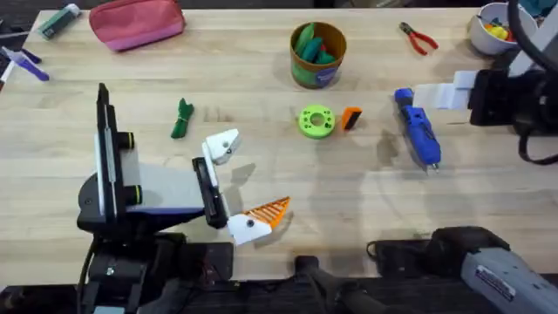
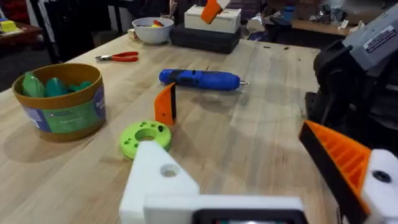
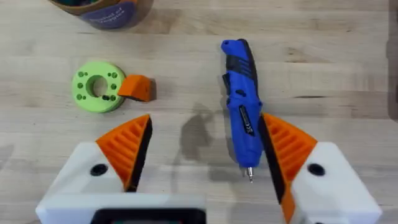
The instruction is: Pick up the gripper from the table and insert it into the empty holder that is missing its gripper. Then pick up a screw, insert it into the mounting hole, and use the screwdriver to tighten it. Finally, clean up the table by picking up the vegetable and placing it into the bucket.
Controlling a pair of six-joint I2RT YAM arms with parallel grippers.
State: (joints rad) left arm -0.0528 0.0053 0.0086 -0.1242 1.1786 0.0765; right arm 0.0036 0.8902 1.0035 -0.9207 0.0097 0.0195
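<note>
While both arms hang clear of parts, small orange ribbed plastic fingertip (image 1: 350, 118) lies mid-table, just right of lime-green ring disc (image 1: 316, 121). Blue pen-like powered screwdriver (image 1: 418, 128) lies to right, well apart. Left gripper (image 1: 235, 185) at near left, spread wide, holding nothing; far white blocky finger mount (image 1: 221, 146) bare, near finger has orange pad. Right gripper (image 3: 202, 158) above screwdriver, fingers wide, empty. Dark green knobbly toy vegetable (image 1: 181, 119) at left. Gold-brown can with green label (image 1: 317, 54) at far centre.
</note>
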